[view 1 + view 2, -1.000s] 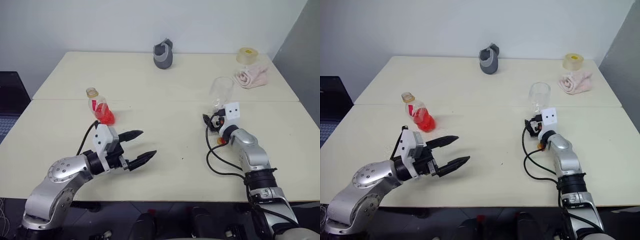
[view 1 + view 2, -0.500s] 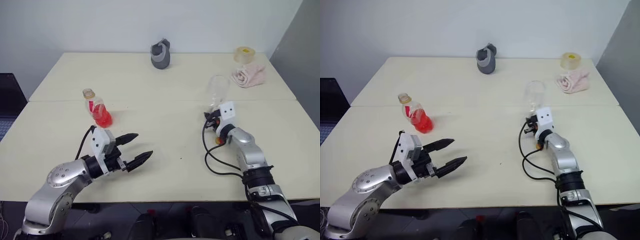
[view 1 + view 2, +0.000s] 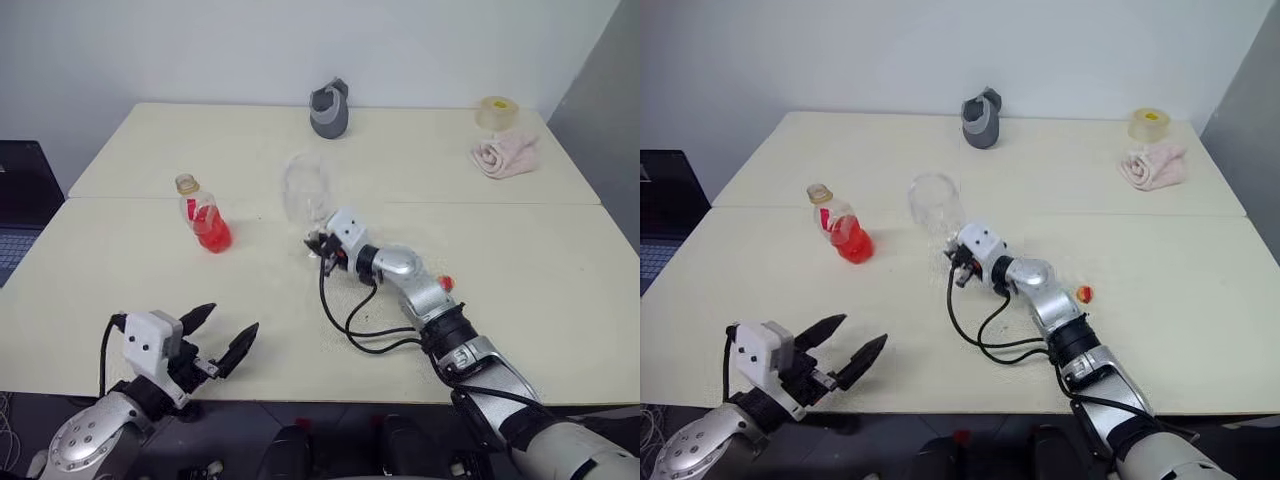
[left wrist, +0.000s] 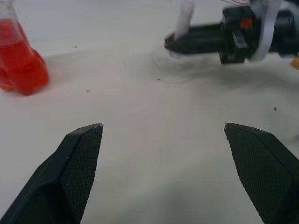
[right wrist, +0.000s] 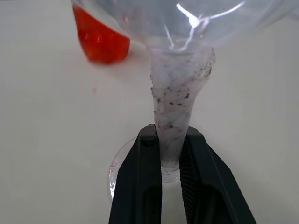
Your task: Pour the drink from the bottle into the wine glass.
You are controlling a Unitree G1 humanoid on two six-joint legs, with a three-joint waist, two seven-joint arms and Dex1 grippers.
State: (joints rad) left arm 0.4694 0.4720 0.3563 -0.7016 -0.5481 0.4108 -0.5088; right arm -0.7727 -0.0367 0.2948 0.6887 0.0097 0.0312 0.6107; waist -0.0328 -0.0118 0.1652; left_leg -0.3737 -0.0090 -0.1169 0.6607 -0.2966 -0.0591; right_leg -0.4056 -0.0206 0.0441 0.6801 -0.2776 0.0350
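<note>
Two pale cream tables (image 3: 520, 300) stand pushed together end to end, with a seam across the middle. On them stand one bottle, one wine glass, one grey cup-like object, one tape roll, one folded cloth and one small red-orange cap.

The bottle (image 3: 203, 215) is small, clear plastic, with a red label band and a yellowish neck. It stands upright on the near table toward the left side, and the drink (image 3: 212, 233), a bright red-orange translucent liquid, fills its rounded lower part.

The wine glass (image 3: 305, 193) is clear, with a rounded bowl, a thin stem wrapped in whitish tape, and a round foot. It stands upright near the middle of the tables, to the right of the bottle and apart from it.

The right gripper (image 5: 167, 154) is clamped on the glass stem just above the foot, its two black fingers pressed against either side. The right arm reaches forward and across toward the left, nearly level.

The left gripper (image 3: 220, 336) hovers low over the near edge of the near table, well short of the bottle, its two black textured fingers spread wide and grasping nothing.

At the far edge sit the grey cup-like object (image 3: 329, 109), the yellowish tape roll (image 3: 494, 111) and the pink folded cloth (image 3: 505, 154). The small cap (image 3: 1084, 294) lies beside the right forearm.
</note>
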